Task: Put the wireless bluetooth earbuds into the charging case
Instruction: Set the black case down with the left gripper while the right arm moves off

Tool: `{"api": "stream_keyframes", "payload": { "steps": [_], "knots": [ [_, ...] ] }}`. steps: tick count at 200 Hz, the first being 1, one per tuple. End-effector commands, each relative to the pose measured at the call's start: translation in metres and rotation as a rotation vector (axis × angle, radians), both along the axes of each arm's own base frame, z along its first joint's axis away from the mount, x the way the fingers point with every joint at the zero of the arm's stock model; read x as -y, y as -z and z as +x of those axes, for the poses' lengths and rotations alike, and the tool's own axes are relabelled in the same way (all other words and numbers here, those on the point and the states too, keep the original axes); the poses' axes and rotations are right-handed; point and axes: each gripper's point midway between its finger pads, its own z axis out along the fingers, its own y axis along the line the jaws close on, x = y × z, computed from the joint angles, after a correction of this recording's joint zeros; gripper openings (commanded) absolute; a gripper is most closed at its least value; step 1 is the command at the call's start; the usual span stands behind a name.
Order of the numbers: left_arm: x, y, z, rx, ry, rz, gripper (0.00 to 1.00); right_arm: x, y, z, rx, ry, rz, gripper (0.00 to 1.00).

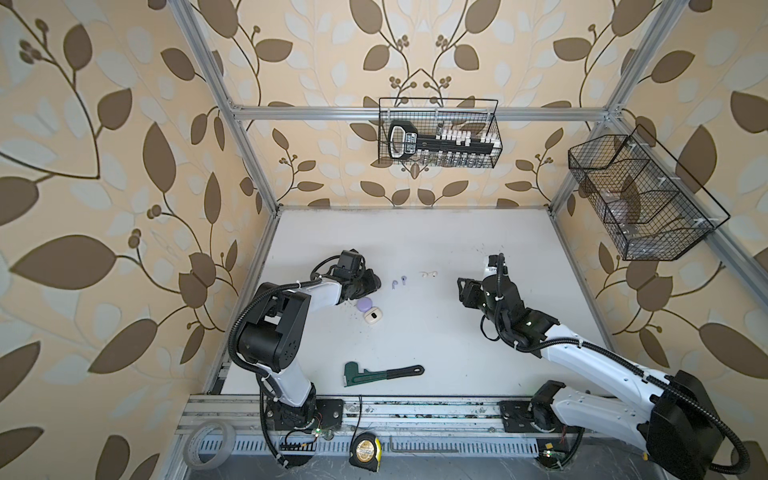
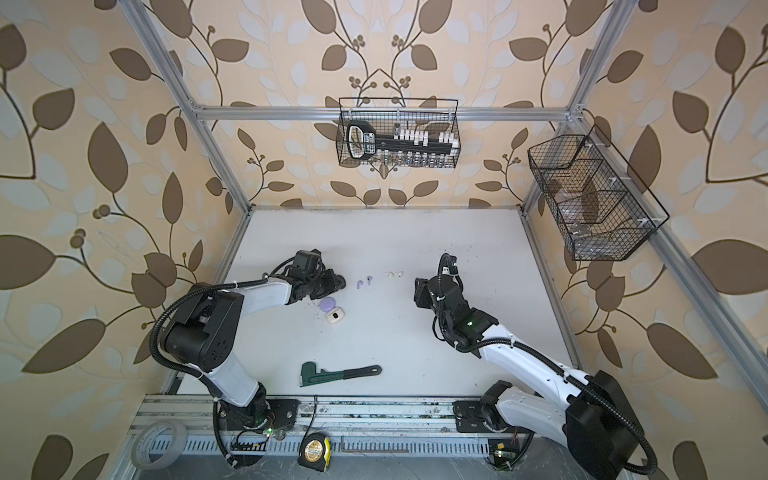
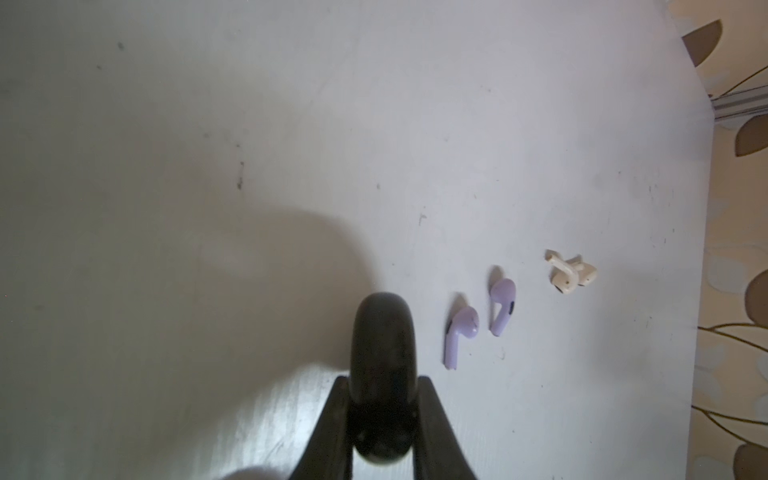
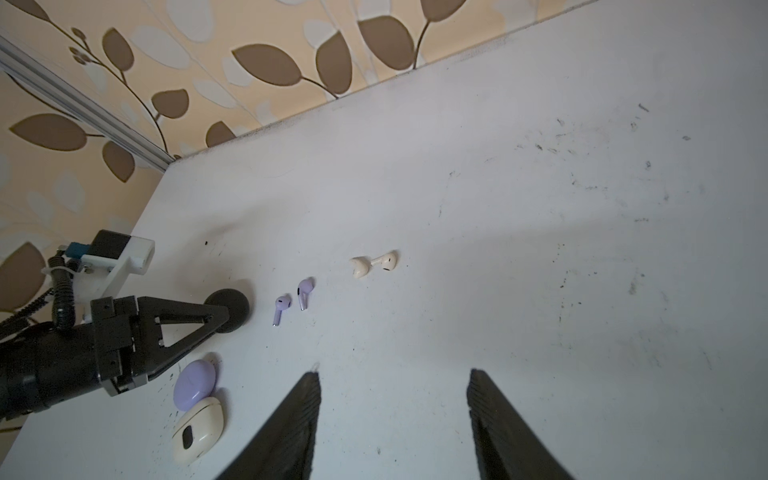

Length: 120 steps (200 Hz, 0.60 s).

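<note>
The left claw [image 3: 382,380] is pinched on a black case [image 3: 382,332], a dark rounded shell caught between its jaws. It sits just on the far side of the lilac case [image 1: 365,304]. Whether the shell touches the bench [image 1: 415,241] cannot be told. The white case [image 1: 372,314] lies right against the lilac case on its near side. Beyond the lilac case and a little to its right, the two lilac earbuds [image 3: 459,332] lie side by side on the bench, close but apart. The white earbuds [image 3: 569,276] lie farther right of it, huddled together with one across the other. The right claw [image 4: 395,376] hangs well to the right of the lilac case, jaws spread with nothing between them. A green pipe wrench [image 1: 382,372] lies well to the near side of the lilac case.
</note>
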Motion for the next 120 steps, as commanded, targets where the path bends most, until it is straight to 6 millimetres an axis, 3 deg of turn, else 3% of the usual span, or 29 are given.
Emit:
{"api": "stream_keyframes", "payload": {
  "steps": [1,43,78,109,120],
  "knots": [
    [0.006,-0.013,0.015,0.011,0.007,-0.066,0.00,-0.006,-0.009,0.005,-0.001,-0.005,0.024,0.57],
    [-0.003,0.014,0.018,-0.092,-0.022,-0.093,0.00,-0.010,0.000,0.008,-0.036,-0.013,0.009,0.56],
    [-0.011,0.019,0.018,-0.107,-0.047,-0.079,0.00,-0.010,0.000,0.009,-0.041,-0.011,0.002,0.56],
    [-0.018,0.020,0.018,-0.111,-0.063,-0.043,0.20,-0.009,0.000,0.009,-0.039,-0.009,0.002,0.57],
    [-0.020,0.018,0.018,-0.106,-0.065,-0.031,0.32,-0.010,-0.001,0.009,-0.039,-0.010,0.005,0.57]
  ]
}}
